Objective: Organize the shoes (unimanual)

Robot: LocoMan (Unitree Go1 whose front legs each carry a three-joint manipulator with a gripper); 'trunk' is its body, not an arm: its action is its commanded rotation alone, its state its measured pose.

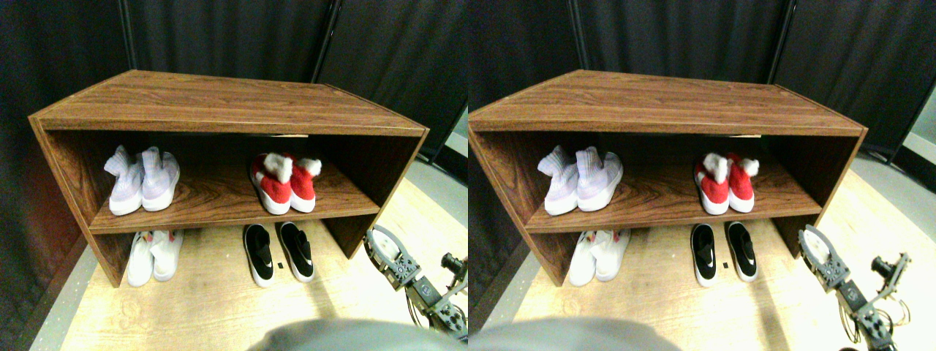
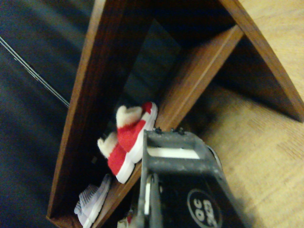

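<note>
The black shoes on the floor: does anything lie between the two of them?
Yes. In the stereo pair view, a small dark square object lies on the wooden floor in the gap between the two black shoes. What it is cannot be told.

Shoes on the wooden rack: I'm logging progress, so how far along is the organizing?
Looks nearly done. The lavender pair and red pair sit side by side on the shelf; the white pair and black pair stand on the floor beneath. The right tool holds nothing, beside the rack. The black shoes stand slightly apart; little else seems left.
</note>
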